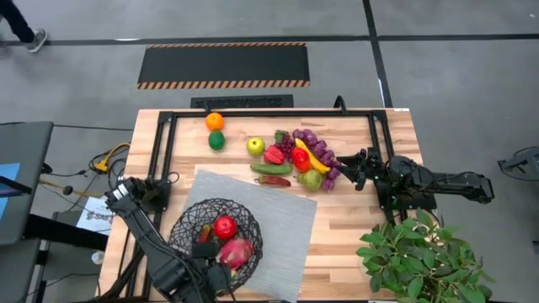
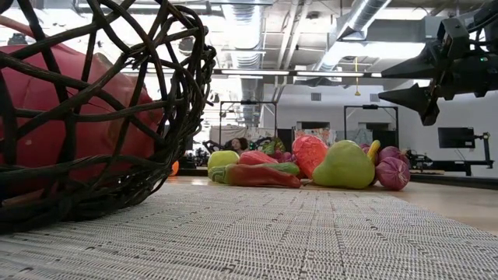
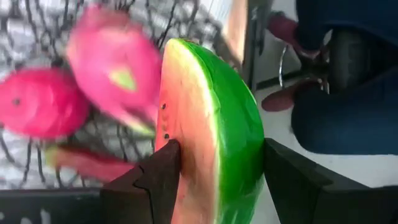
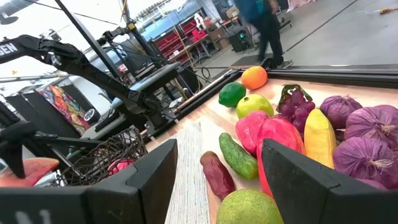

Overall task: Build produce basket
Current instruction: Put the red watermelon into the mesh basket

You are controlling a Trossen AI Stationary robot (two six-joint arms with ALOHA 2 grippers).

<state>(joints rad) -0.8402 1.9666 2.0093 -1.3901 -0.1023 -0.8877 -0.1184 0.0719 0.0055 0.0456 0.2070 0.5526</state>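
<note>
Seen from above: wire basket (image 1: 216,234) on the grey mat (image 1: 278,215) toward the table's (image 1: 354,244) front-left part, already holding a red apple (image 1: 224,225) and a pink dragon fruit (image 1: 237,252); left gripper (image 1: 208,271) at the basket's front rim, right gripper (image 1: 352,168) hovering near the right end of the produce pile (image 1: 296,160) by the back edge; orange (image 1: 215,121) and lime (image 1: 216,140) close together toward the back-left corner. At table height: basket (image 2: 101,109) looming close on the mat, see-through and stiff-looking; green pear (image 2: 345,166) and long red-green pepper (image 2: 253,175) lying on bare wood, right gripper (image 2: 416,82) above them, spread wide. From the left wrist: fingers clamped on a watermelon slice (image 3: 214,130), one on the red cut face, one on the green rind, over the basket's mesh. Likely hollow plastic, light, rigid and smooth, so prone to slipping; flat faces the safest hold. From the right wrist: claw wide and empty, banana (image 4: 319,138) and cucumber (image 4: 237,156) just ahead; long pieces best pinched across the middle, round purple onions (image 4: 373,134) apt to roll.
</note>
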